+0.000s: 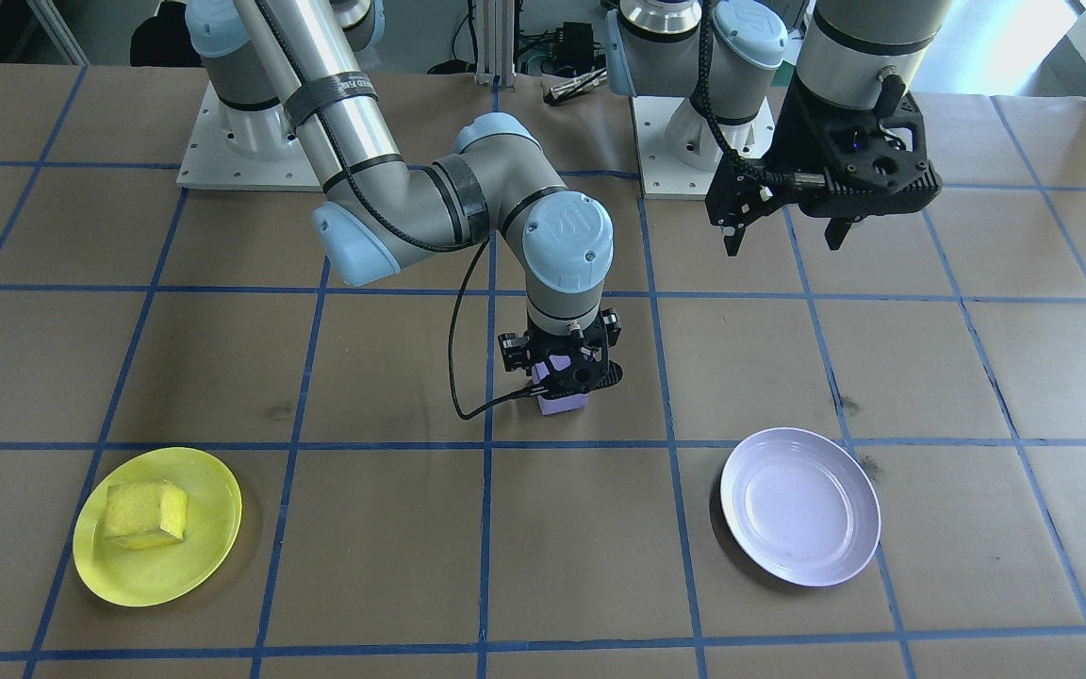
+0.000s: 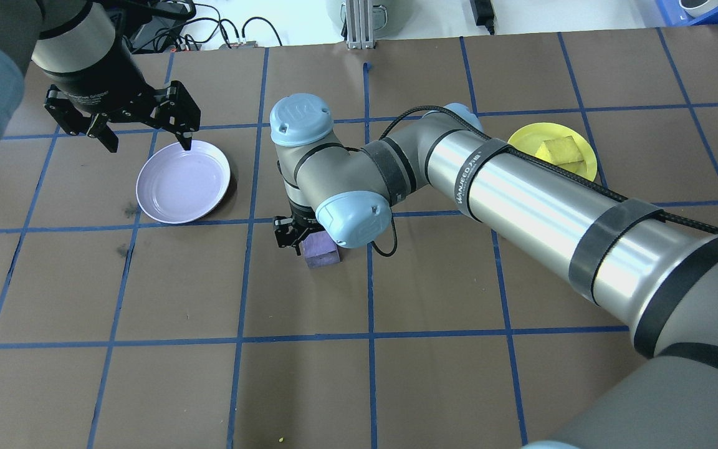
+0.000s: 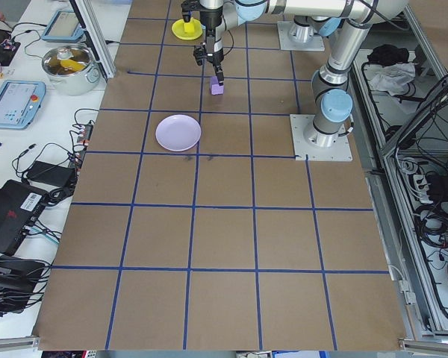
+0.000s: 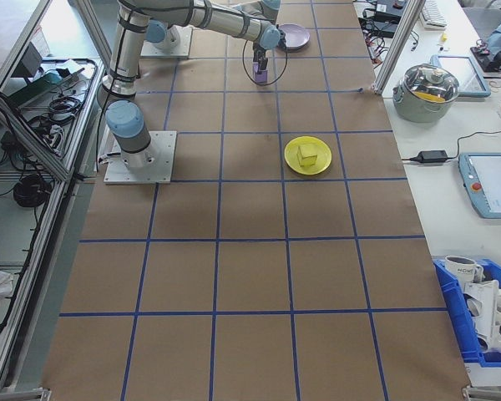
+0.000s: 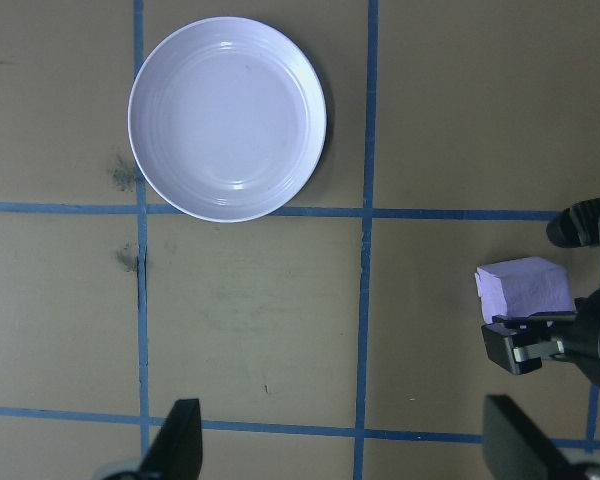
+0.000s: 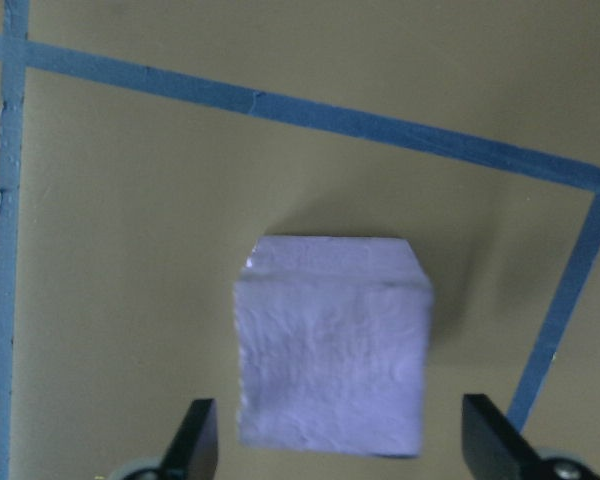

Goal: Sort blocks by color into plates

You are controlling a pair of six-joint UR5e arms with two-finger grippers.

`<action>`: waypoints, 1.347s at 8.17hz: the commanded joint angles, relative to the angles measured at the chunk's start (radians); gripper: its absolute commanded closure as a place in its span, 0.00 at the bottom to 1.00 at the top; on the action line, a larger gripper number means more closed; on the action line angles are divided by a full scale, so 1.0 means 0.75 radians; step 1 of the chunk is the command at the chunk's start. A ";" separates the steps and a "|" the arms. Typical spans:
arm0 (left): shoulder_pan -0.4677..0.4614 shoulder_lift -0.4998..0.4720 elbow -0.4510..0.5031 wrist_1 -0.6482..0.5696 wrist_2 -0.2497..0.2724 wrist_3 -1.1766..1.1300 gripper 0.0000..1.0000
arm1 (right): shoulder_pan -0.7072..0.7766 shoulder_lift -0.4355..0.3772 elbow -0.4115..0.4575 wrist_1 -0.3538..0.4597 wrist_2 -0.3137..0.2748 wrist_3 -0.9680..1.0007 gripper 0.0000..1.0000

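Note:
A light purple block (image 6: 330, 345) rests on the brown table near its middle. My right gripper (image 6: 335, 445) is lowered over it and open, one finger on each side with a gap to the block. The front-facing view has that gripper (image 1: 564, 377) directly above the purple block (image 1: 562, 404). A yellow block (image 1: 145, 514) lies in the yellow plate (image 1: 213, 556). The lavender plate (image 1: 799, 505) holds nothing. My left gripper (image 2: 144, 140) hangs open and empty above the table, just beside the lavender plate (image 2: 182, 181).
Blue tape lines grid the table. Both arm bases (image 1: 241, 141) stand on white mounts at the robot's side. A black cable (image 1: 456, 358) loops off the right wrist. Side benches hold a pot (image 3: 69, 63) and tablets.

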 commanded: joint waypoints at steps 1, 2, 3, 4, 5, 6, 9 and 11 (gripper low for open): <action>-0.001 -0.023 -0.015 0.015 -0.003 -0.026 0.00 | -0.065 -0.090 -0.004 0.013 -0.005 -0.020 0.00; -0.001 -0.039 -0.017 0.027 -0.007 -0.038 0.00 | -0.143 -0.143 -0.004 0.019 -0.007 -0.058 0.00; -0.016 -0.063 -0.017 0.072 -0.011 -0.034 0.00 | -0.251 -0.213 -0.004 0.047 0.003 -0.067 0.00; -0.020 -0.110 -0.011 0.101 -0.035 -0.036 0.00 | -0.355 -0.296 -0.006 0.114 -0.003 -0.071 0.00; -0.026 -0.157 -0.013 0.121 -0.151 -0.066 0.00 | -0.445 -0.370 -0.007 0.176 -0.005 -0.089 0.00; -0.050 -0.200 -0.015 0.174 -0.205 -0.137 0.00 | -0.507 -0.446 -0.004 0.264 -0.015 -0.095 0.00; -0.242 -0.425 -0.017 0.362 -0.193 -0.275 0.00 | -0.581 -0.649 -0.009 0.552 -0.152 -0.108 0.00; -0.267 -0.516 -0.021 0.383 -0.193 -0.298 0.00 | -0.577 -0.690 0.002 0.567 -0.154 -0.118 0.00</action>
